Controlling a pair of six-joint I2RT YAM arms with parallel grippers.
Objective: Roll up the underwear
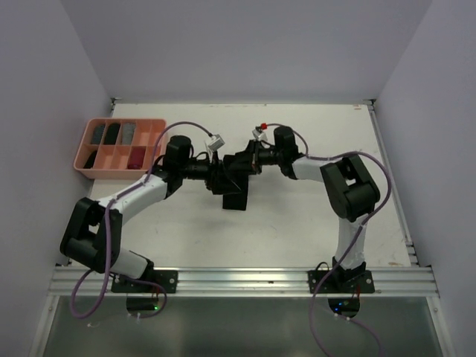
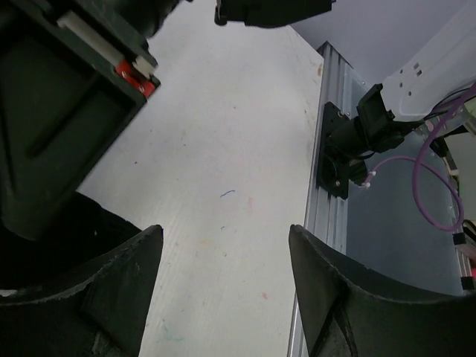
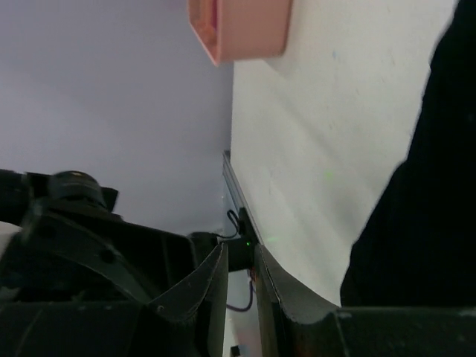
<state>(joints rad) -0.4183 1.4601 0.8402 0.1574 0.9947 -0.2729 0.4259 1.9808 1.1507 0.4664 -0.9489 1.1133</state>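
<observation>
Pale lavender walls (image 1: pixel 245 44) enclose the white table (image 1: pixel 312 223); right of the pink tray (image 1: pixel 83 152), left gripper (image 2: pixel 223 234) spread wide, right gripper (image 3: pixel 242 253) barely parted.

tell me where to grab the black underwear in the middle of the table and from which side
Probably its free near end: the flap of the black underwear that sticks out on the near side. Come from above on that side. The far part lies beneath the left gripper and right gripper, leaving little room there.
</observation>
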